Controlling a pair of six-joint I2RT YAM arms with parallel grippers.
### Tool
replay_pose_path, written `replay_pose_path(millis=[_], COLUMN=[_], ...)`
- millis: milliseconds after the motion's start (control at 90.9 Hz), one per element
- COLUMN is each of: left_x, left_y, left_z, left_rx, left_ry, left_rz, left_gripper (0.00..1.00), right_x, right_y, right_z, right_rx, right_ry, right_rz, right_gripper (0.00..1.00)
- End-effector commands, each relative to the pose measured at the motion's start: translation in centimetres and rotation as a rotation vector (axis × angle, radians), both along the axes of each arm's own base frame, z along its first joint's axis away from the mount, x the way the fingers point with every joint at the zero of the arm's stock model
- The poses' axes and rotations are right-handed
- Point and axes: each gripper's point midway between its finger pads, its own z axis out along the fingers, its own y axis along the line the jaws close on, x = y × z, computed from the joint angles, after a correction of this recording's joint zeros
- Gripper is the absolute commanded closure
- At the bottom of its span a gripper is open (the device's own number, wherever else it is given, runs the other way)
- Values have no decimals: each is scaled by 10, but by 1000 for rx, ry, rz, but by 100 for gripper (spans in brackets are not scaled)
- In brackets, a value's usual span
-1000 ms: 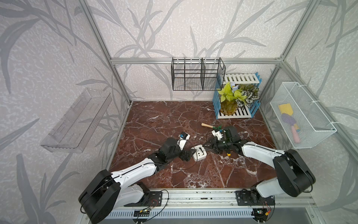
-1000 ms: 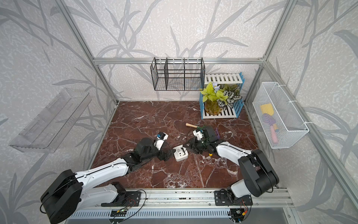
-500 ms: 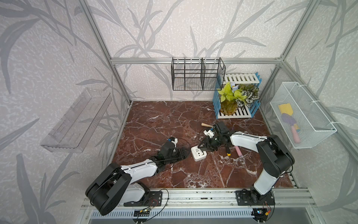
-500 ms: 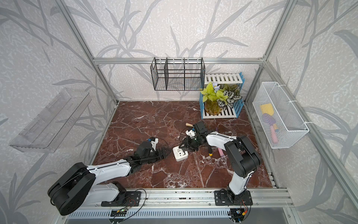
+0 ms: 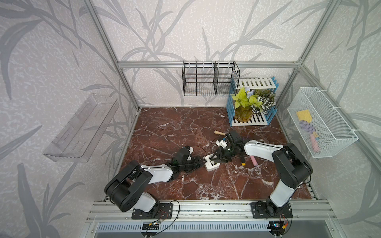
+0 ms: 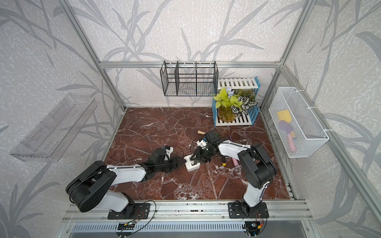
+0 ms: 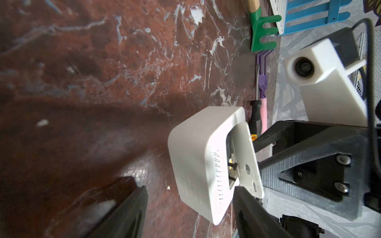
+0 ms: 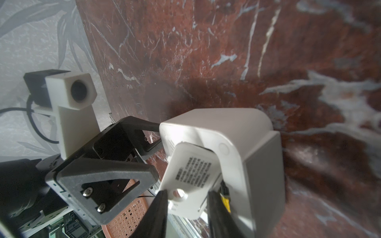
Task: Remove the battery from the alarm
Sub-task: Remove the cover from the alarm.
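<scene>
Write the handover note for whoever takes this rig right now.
Left pincer: open, straddling the small white square alarm clock on the red marble tabletop.
Right pincer: set around the end of the flat white cover plate; grip unconfirmed.
Done: the cover plate stands ajar off the clock's back.
To do: the battery is partly visible; clear the plate, then pull the battery out.

Leaf-patterned walls [image 5: 185, 31], red marble floor [image 5: 175, 127]
</scene>
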Motion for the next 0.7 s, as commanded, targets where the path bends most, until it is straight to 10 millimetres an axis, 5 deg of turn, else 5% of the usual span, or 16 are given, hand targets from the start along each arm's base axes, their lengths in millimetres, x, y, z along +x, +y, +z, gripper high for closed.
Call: replay_pose_path(millis=[0, 121, 253, 693], left_x=[15, 24, 24, 21], left_y=[-1, 4, -11, -40], left_z=[20, 39, 51, 37], left_rx=[-6, -25, -86, -128], left_ry=[-74, -123, -126, -45], left_rz=[7, 27, -43, -157], left_gripper=[30, 33, 39, 55], right_x=[-1, -1, 0, 2], right_y=[-2, -2, -1, 0], right_z=[-6, -9, -8, -11], right_rx=[-37, -37, -33, -31], right_ry=[13, 21, 18, 23], right_rz=[-12, -16, -17, -27], right_gripper=[65, 66, 66, 66])
